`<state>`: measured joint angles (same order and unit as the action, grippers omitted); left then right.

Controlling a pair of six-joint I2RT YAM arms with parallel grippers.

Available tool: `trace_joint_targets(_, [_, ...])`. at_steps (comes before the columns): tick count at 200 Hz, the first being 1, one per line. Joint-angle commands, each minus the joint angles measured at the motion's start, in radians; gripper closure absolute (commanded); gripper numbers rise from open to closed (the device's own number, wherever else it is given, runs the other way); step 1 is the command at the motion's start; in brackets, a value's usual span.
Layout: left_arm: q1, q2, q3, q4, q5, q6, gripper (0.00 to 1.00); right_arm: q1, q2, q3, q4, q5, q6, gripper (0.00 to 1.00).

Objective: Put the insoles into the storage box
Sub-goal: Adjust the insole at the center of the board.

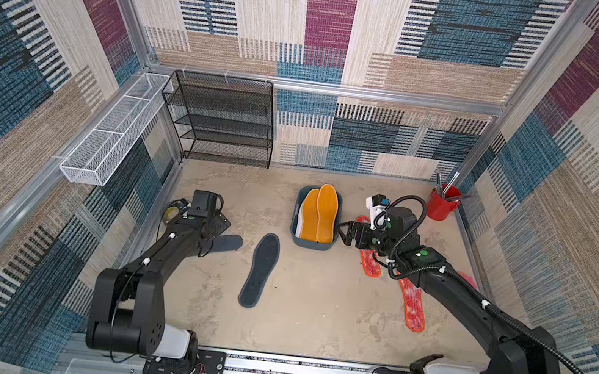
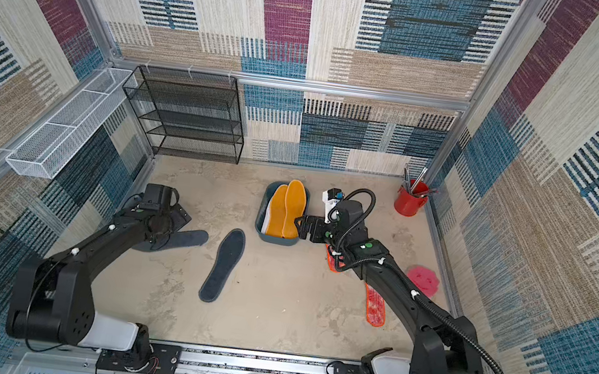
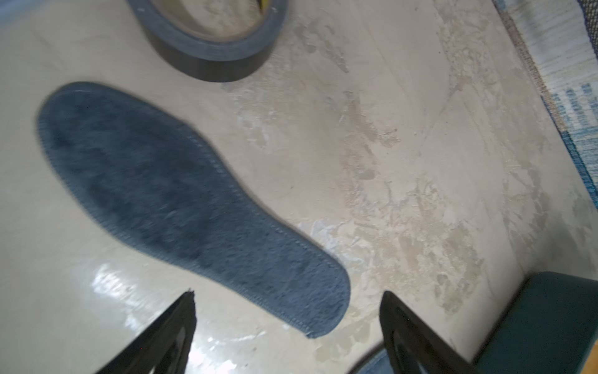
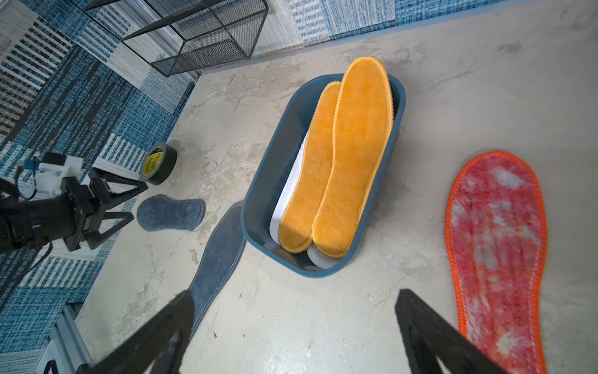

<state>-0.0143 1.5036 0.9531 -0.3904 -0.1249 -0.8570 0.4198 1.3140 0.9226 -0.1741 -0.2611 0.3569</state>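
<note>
Both arms reach forward and inward with elbows bent and wrists tilted downward, while the left gripper [image 3: 288,293] and the right gripper [image 4: 296,293], well apart from each other, hang empty with fingers [image 3: 171,330] spread wide.

We see a beige, mottled tabletop [image 1: 309,328] closed in by walls [image 1: 329,21] of patchwork fabric in blue, plum and cream. At the far left a black mesh rack [image 1: 224,117] with several shelves stands against the far wall. A long white wire basket [image 1: 115,130] hangs on the left wall. In the far right corner a red cup [image 1: 443,206] holds a few tools. A pink-red round pad [image 2: 423,280] lies flat by the right wall. At the left sits a roll of black tape [image 4: 160,163] with a yellow label inside.
</note>
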Motion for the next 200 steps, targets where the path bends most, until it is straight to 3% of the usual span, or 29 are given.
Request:
trace_joint_targets(1, [-0.011, 0.091, 0.049, 0.029, 0.075, 0.045, 0.10, -0.001, -0.017, -0.003, 0.003, 0.024, 0.003, 0.02])
trace_joint_targets(76, [-0.070, 0.277, 0.153, 0.068, 0.085, 0.064, 0.09, -0.002, -0.045, -0.011, -0.015, 0.054, 0.013, 0.02])
trace_joint_targets(150, [-0.153, 0.317, 0.087, 0.114, 0.137, 0.029, 0.10, -0.003, -0.029, 0.010, -0.021, 0.066, -0.003, 0.02])
trace_joint_targets(200, [-0.209, 0.259, -0.025, 0.127, 0.202, 0.011, 0.11, -0.004, -0.024, 0.013, -0.025, 0.071, -0.012, 0.02])
